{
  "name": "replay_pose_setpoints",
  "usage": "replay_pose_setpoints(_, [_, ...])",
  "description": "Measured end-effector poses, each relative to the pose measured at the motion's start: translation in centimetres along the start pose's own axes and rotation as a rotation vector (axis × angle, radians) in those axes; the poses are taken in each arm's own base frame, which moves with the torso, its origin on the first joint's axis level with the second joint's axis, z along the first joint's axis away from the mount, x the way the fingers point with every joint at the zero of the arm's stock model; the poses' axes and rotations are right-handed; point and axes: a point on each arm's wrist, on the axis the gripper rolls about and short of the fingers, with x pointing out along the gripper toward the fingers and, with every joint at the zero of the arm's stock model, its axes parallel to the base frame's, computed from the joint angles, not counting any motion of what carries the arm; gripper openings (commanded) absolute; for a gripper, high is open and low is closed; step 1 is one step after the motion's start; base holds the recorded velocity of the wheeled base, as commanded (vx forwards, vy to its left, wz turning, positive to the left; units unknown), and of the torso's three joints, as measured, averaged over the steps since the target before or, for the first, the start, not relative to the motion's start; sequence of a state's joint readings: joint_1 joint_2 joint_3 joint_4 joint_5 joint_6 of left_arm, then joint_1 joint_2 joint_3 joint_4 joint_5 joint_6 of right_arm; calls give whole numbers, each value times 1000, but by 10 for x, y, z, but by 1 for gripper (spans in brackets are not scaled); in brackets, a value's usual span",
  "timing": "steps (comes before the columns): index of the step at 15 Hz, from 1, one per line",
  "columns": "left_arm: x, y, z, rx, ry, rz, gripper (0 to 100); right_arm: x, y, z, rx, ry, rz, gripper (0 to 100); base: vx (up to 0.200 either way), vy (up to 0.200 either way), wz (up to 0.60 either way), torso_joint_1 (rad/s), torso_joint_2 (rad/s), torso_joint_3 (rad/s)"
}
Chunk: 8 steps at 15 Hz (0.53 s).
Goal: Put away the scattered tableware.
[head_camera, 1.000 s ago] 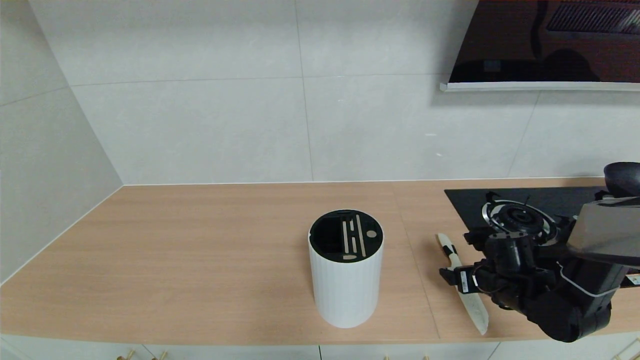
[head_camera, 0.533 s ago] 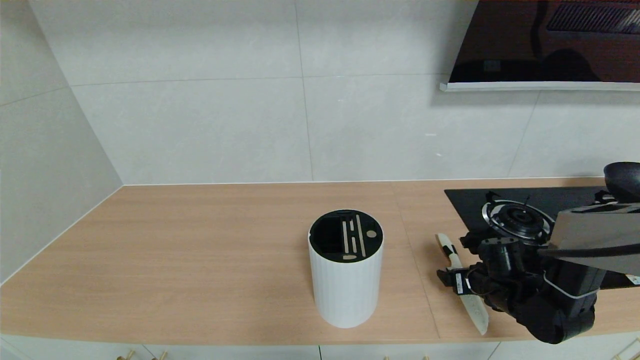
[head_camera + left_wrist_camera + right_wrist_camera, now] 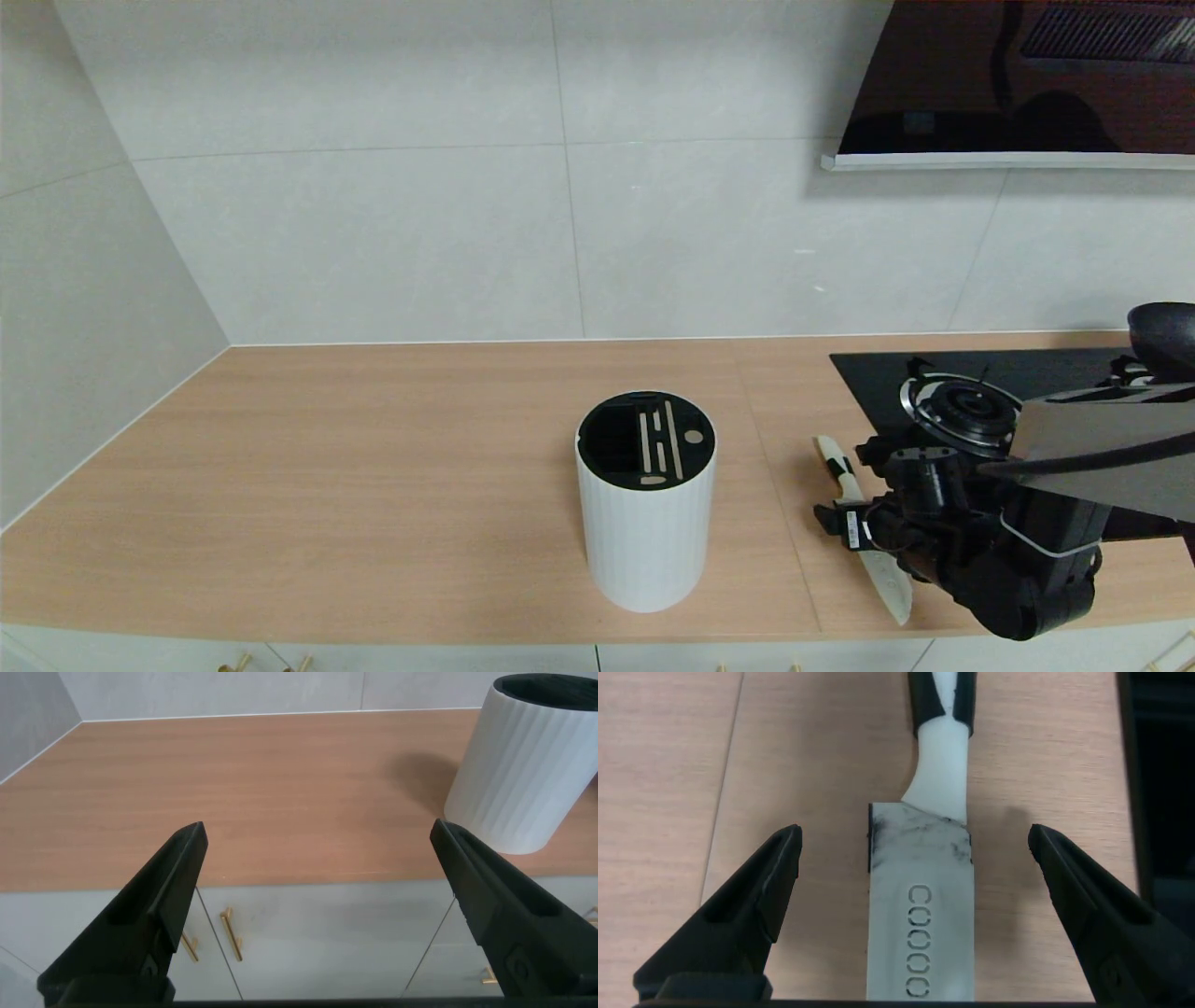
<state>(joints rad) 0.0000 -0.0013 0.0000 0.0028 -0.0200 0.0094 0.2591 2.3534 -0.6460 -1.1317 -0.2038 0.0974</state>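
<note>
A knife [image 3: 887, 579] with a white blade and a black-and-white handle lies on the wooden counter [image 3: 373, 467], to the right of a white cylindrical holder [image 3: 644, 532] with a black slotted top. My right gripper [image 3: 848, 485] hangs open just over the knife. In the right wrist view the blade [image 3: 920, 905] lies between the spread fingers [image 3: 738, 924], handle pointing away. My left gripper [image 3: 318, 924] is open and holds nothing, in front of the counter's front edge, with the holder [image 3: 523, 765] off to one side.
A black gas hob [image 3: 971, 406] takes up the counter's back right, close behind the knife. A dark pan [image 3: 1162, 331] sits at the far right. A range hood [image 3: 1018, 84] hangs above. Cabinet door handles [image 3: 229, 933] show below the counter edge.
My right arm has shifted a little to the left and settled lower over the knife. The knife and the holder have not moved.
</note>
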Motion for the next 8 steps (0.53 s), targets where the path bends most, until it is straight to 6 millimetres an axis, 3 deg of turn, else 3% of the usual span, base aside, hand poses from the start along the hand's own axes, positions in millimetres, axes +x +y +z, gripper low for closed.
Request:
replay_pose_setpoints(7, [0, 0, 0, 0, 0, 0, 100, 3, 0, -2, 0, 5, -3, 100, 0, 0, 0, 0, 0, 0])
replay_pose_setpoints(8, [0, 0, 0, 0, 0, 0, 100, 3, 0, -2, 0, 5, -2, 0, 0, 0, 0, 0, 0, 0])
